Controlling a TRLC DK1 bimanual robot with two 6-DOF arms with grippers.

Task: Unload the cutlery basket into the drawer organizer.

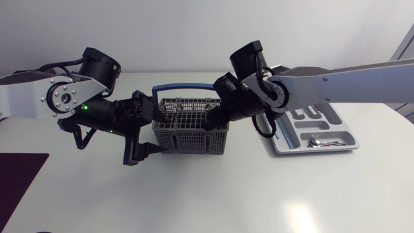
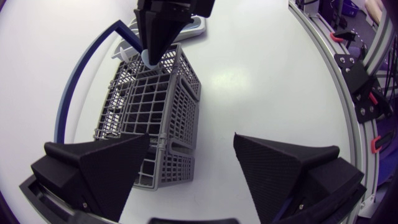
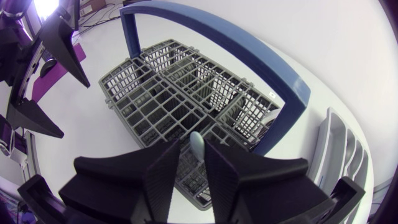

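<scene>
Now the right hand (image 3: pixel 194 154) is open narrowly around a pale utensil handle (image 3: pixel 196 140), whose rounded tip stands up between its two fingers. Right under this hand sits the grey cutlery basket (image 3: pixel 168 99), with its grid compartments open below the fingertips. The utensil's lower part is hidden among them. Just ahead of the hand, the basket's blue carrying handle (image 3: pixel 249 56) arches across. Beside the hand, past the basket's wall, the grey drawer organizer (image 1: pixel 346 126) lies on the white worktop (image 1: pixel 226 194), with some metal cutlery (image 1: pixel 321 142) in one of its compartments.

The left hand (image 2: pixel 193 165) is spread wide and holds nothing. One of its fingers (image 2: pixel 99 168) is close against a lower corner of the basket, though I cannot tell whether they touch. The other finger hangs over bare worktop beside the basket. Ahead of the left hand, at the basket's far rim, the right hand points down with the pale handle between its fingers.
</scene>
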